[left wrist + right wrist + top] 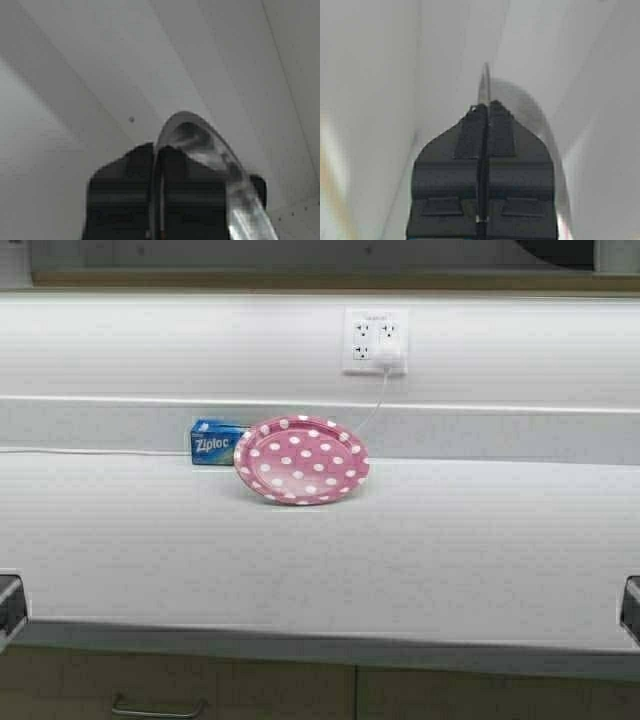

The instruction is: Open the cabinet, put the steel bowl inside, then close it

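The steel bowl (200, 142) shows in the left wrist view as a shiny curved rim. My left gripper (157, 148) is shut on that rim, with pale grey panels behind it. In the right wrist view my right gripper (484, 106) is shut on a thin edge of the bowl (484, 85), whose curved wall runs off to one side. Both grippers are above the high view's frame, so they and the bowl are out of sight there. The cabinet's tan lower edge (300, 280) and part of its open inside show at the top of the high view; its doors are out of view.
A pink polka-dot plate (302, 460) leans by a blue Ziploc box (215, 443) at the back of the white counter (320, 560). A wall outlet (375, 341) with a plugged-in cord is above. Base units with a bar pull (158, 708) lie below.
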Robot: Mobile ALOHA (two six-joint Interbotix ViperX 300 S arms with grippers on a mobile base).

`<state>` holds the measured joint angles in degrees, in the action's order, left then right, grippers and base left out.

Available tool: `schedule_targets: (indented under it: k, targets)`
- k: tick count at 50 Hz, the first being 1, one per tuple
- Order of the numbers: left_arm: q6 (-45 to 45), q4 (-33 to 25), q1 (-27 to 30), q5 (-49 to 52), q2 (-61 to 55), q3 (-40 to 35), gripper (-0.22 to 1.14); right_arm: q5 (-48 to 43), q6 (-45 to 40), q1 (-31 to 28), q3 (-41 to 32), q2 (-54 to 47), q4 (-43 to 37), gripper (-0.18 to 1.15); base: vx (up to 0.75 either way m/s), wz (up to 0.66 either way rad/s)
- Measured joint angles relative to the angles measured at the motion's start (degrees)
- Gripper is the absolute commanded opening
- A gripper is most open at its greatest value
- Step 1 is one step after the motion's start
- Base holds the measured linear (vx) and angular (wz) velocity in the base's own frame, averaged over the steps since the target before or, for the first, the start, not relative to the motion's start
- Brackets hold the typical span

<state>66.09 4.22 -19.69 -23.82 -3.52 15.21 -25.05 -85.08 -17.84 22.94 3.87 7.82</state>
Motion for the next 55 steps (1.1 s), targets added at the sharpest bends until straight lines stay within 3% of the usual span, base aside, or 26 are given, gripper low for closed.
schedule_targets:
  k: [7, 16, 55]
  targets:
    - [0.0, -0.7, 0.0, 3.0, -7.0, -8.5, 0.03, 1.1, 0.1, 1.6, -5.3, -5.7, -1.5, 0.07, 0.04, 0.00]
    - [0.0, -1.8, 0.0, 5.0, -11.8, -14.6, 0.03, 1.2, 0.1, 2.3, -6.2, -9.0, -2.1, 0.07, 0.05, -0.01]
    - [0.2, -5.7, -0.4, 3.3, -13.0, -10.2, 0.03, 1.2, 0.2, 2.7, -2.9, -9.4, -2.1, 0.07, 0.10, -0.01]
